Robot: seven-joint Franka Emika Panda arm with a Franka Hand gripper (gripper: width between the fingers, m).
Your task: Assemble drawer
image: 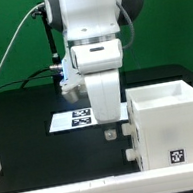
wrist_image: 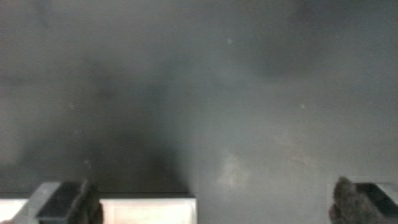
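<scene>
Nearest the exterior camera, at about four o'clock, the white drawer box [image: 168, 124] sits on the black worktop [image: 28, 125], while the marker board [image: 76, 117] lies at centre behind the arm. Hanging just beside the box's near-centre wall, the claw [image: 113, 134] has its fingers [wrist_image: 54, 201] spread wide with nothing between them, and a white edge [wrist_image: 146, 211] shows between them in the wrist view. From here I'd worry a descent could clip that wall and shove the box askew.
</scene>
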